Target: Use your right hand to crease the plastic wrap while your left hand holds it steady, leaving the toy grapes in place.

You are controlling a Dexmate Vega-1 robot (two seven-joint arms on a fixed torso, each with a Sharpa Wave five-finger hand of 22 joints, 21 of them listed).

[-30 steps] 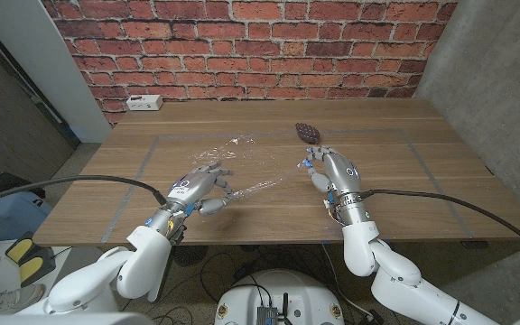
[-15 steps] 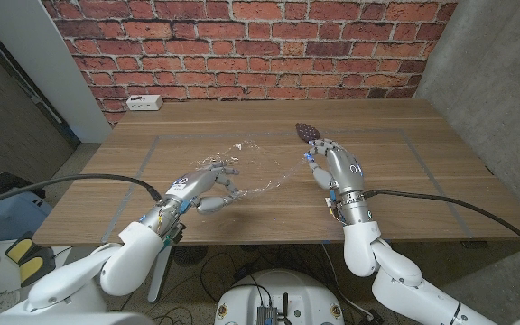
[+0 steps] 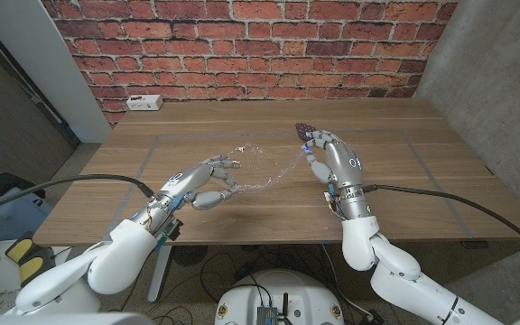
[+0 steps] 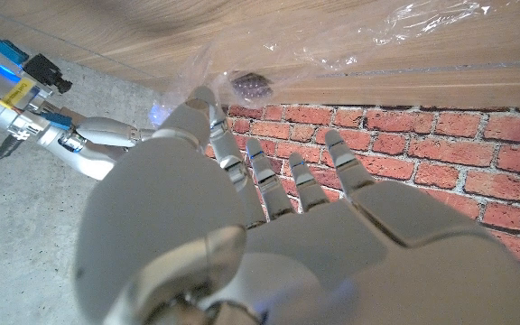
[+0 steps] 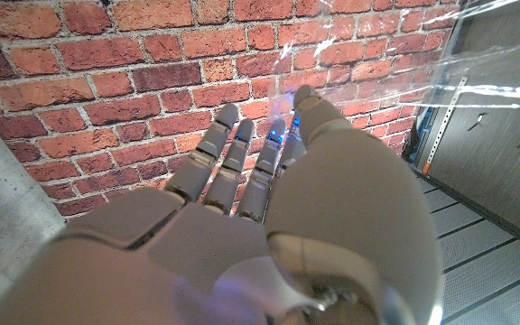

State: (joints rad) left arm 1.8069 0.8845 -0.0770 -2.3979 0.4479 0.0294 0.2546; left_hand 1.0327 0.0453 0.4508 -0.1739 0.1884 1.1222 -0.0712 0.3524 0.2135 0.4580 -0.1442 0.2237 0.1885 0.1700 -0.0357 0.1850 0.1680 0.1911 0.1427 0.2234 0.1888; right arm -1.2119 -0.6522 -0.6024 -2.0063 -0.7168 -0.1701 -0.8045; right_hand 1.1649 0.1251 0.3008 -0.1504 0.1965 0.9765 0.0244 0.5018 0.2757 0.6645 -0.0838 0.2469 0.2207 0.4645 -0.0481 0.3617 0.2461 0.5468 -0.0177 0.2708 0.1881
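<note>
Both hands had risen toward frame centre over the last second: the left hand point(image 3: 201, 184) and right hand point(image 3: 330, 159) each pinched the plastic wrap point(image 3: 258, 171), now hanging slack between them, toy grapes point(image 3: 307, 131) undisturbed behind, ready for creasing.

The table point(image 3: 404, 181) across the middle of the head view is brown wood with a straight grain. Behind it, along the top, the wall point(image 3: 242, 45) is red brick with pale mortar lines. The plastic wrap point(image 3: 260, 167) is clear with white glints; both hands are silver-grey.
</note>
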